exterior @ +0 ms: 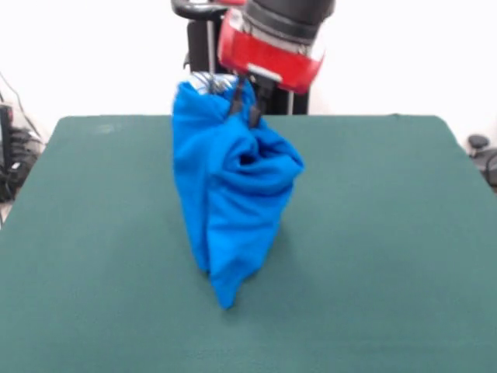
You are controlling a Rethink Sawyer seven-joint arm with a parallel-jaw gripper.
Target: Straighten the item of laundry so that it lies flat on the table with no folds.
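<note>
Dark green felt-like cloth fills the near part of the front view, belonging to the table (404, 256), whose top is seen as a wide trapezoid narrowing toward the far edge. Faint pale marks are seen on the cloth near its far left corner, and a soft shadow is cast on it just to the right of the shirt's lower part. Behind the table a plain white wall (93, 47) is seen. Dark cables and equipment (14, 155) are visible beyond the left edge, and a dark wheeled base of some object (483, 155) is seen past the right edge; what it belongs to cannot be told. No container is shown. The item of laundry (229, 202), a bright blue T-shirt, is held up over the middle of the table, hanging in a bunched, folded column with deep creases and a pocket-like hollow near its upper right. Its lowest point tapers to a tip that appears to touch or nearly touch the cloth; contact cannot be confirmed. The print is mostly hidden in the folds, with a pale patch of it showing at the shirt's top. The gripper (245, 101) is seen at the shirt's top, beneath the red and black arm (272, 43), and its dark fingers (238, 97) are pinched together on the upper edge of the fabric
</note>
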